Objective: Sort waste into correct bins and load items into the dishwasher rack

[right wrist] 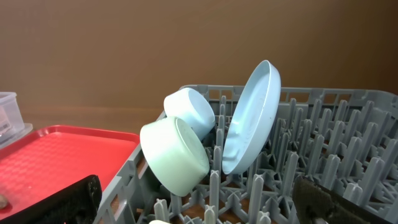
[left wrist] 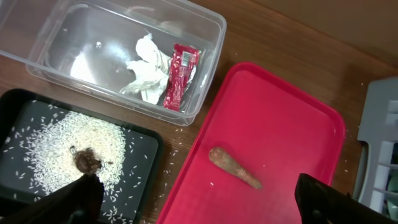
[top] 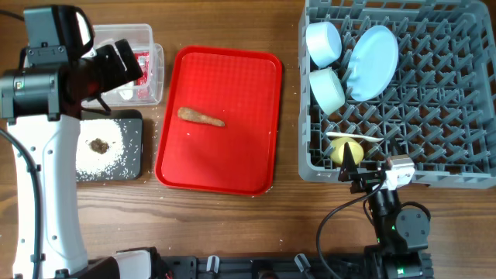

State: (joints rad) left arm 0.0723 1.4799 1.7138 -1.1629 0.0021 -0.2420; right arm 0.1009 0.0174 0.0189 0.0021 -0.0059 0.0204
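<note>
Left gripper (left wrist: 199, 200), jaws wide apart, should be lowered over stick-shaped food piece (left wrist: 234, 167) and closed across its width; right gripper (right wrist: 202, 205) also spread.

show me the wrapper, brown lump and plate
wrapper (left wrist: 180, 76), left wrist view, its red middle
brown lump (left wrist: 87, 162), left wrist view, its top
plate (right wrist: 252, 118), right wrist view, middle of its face

Clear tub (top: 143, 32) at ten o'clock holds crumpled tissue (left wrist: 147, 65) and a red-and-white wrapper (left wrist: 180, 74). Black tray (top: 138, 147) at nine o'clock carries rice grains (top: 97, 159) and a brown lump (top: 98, 145). The orange-brown stick (top: 201, 117) lies near centre. Grey rack (top: 465, 177) at three o'clock holds a plate (top: 373, 62) on edge, a tipped bowl (top: 323, 43), a second bowl (top: 327, 89), a yellow cup (top: 346, 151) and a white spoon (top: 354, 137).
</note>
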